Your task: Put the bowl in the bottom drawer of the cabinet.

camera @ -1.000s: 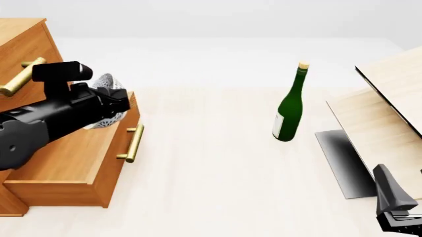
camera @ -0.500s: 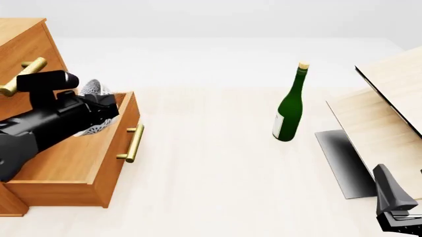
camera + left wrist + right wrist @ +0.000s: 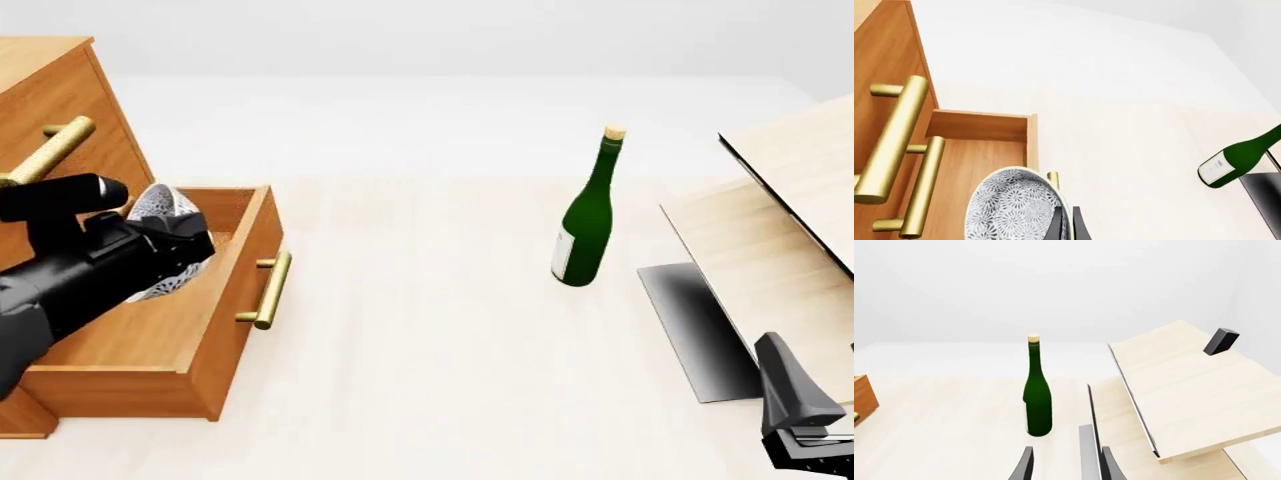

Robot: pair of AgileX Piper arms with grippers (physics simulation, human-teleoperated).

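Bowl (image 3: 163, 212), white with a fine blue-grey pattern, sits tilted on its side over the open bottom drawer (image 3: 200, 320) at the left of the table. In my left wrist view the bowl (image 3: 1014, 207) faces the camera with its patterned inside showing, and a dark finger of the left gripper (image 3: 1066, 225) is pressed on its rim. The fingers look closed on that rim, one on each side of the wall, so I have the bowl in hand. In the front view my left arm comes in low from the left, and its black body hides the lower part of the bowl.

The drawer is pulled out toward the right, its brass bar handle (image 3: 271, 290) facing the middle of the table. Above it rises the orange-brown cabinet (image 3: 54, 95), with another brass handle (image 3: 47, 152) on an upper drawer.

Well apart, toward the right, a green bottle (image 3: 587, 215) with a cork stands upright on the pale table (image 3: 441, 380). Right of it lean pale wooden boards (image 3: 781, 210) with a dark panel (image 3: 694, 325) at their foot.

My right gripper (image 3: 1064, 465) rests at the near right corner, its fingers parted and holding nothing.
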